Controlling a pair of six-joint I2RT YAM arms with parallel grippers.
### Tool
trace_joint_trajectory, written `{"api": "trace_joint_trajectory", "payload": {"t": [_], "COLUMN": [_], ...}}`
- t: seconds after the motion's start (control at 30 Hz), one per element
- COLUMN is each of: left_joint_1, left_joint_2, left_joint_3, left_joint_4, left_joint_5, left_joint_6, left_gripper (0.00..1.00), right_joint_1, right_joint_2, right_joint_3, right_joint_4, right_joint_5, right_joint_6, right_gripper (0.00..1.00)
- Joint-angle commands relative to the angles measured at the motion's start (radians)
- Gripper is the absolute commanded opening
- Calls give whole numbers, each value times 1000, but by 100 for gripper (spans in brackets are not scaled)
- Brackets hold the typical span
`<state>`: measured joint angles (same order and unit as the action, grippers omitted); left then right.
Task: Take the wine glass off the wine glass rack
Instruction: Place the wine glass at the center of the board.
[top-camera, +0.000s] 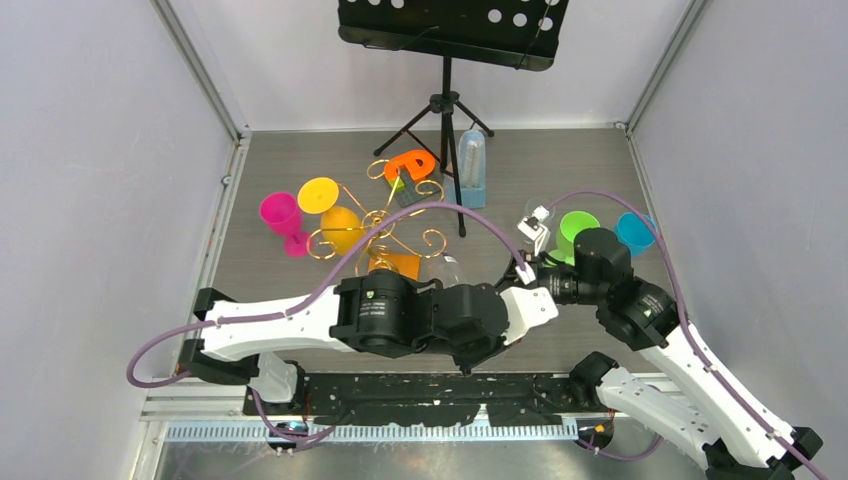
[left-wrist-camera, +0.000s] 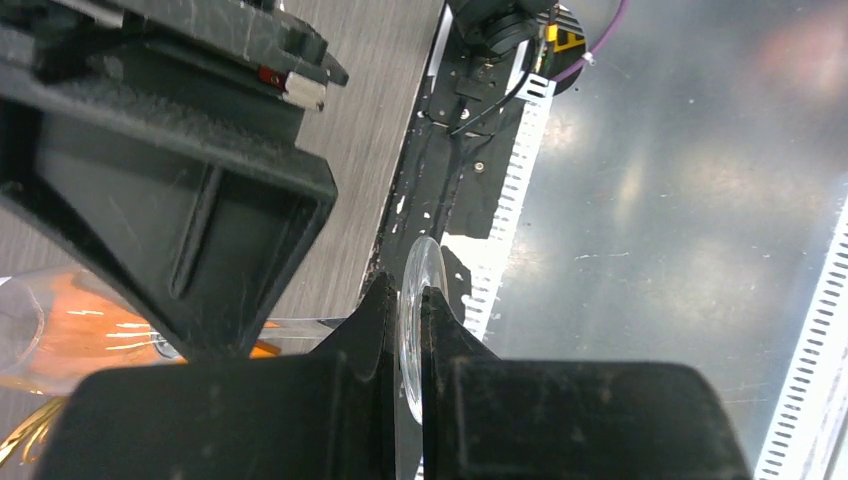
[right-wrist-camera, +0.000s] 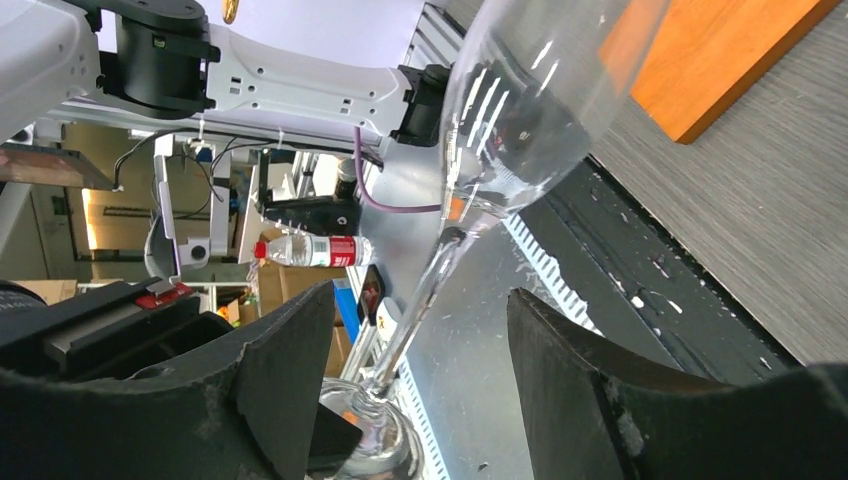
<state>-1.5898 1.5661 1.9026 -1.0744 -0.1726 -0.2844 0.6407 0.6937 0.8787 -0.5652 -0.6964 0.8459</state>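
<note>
The clear wine glass (top-camera: 446, 269) lies nearly sideways, its bowl (right-wrist-camera: 530, 110) beside the orange wooden base (right-wrist-camera: 720, 50) of the wine glass rack (top-camera: 375, 228), a tree of gold wire scrolls. My left gripper (left-wrist-camera: 408, 290) is shut on the rim of the glass's round foot (left-wrist-camera: 418, 262), pinching it edge-on. My right gripper (right-wrist-camera: 418, 300) stands open, its two fingers on either side of the thin stem (right-wrist-camera: 432, 285), which runs closer to the left finger and touches neither. The foot (right-wrist-camera: 385, 440) shows low in the right wrist view.
Pink (top-camera: 283, 215), yellow (top-camera: 319, 194) and orange (top-camera: 342, 228) glasses stand around the rack. Green (top-camera: 576, 229) and blue (top-camera: 634, 232) cups stand at the right. A black tripod music stand (top-camera: 447, 100), an orange piece (top-camera: 411, 163) and a pale blue box (top-camera: 472, 165) are behind.
</note>
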Motion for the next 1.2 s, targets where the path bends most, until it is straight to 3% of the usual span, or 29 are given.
{"api": "trace_joint_trajectory", "payload": {"t": [0.0, 0.37, 0.77, 0.87, 1.13, 1.17], "left_joint_1": [-12, -33, -50, -50, -50, -50], "left_joint_2": [4, 33, 74, 84, 92, 90], "left_joint_3": [47, 65, 68, 64, 44, 39], "left_joint_4": [23, 7, 8, 19, 45, 53], "left_joint_5": [-75, -131, -192, -176, -122, -116], "left_joint_6": [44, 62, 70, 71, 80, 83], "left_gripper": [0, 0, 0, 0, 0, 6], "right_joint_1": [47, 112, 117, 117, 117, 117], "right_joint_2": [21, 72, 59, 50, 14, 10], "right_joint_3": [-13, -40, -94, -105, -109, -108], "right_joint_4": [93, 137, 180, 180, 142, 140], "right_joint_5": [-14, 0, -10, -12, 14, 18], "right_joint_6": [42, 70, 91, 90, 64, 59], "right_gripper": [70, 61, 24, 10, 6, 6]}}
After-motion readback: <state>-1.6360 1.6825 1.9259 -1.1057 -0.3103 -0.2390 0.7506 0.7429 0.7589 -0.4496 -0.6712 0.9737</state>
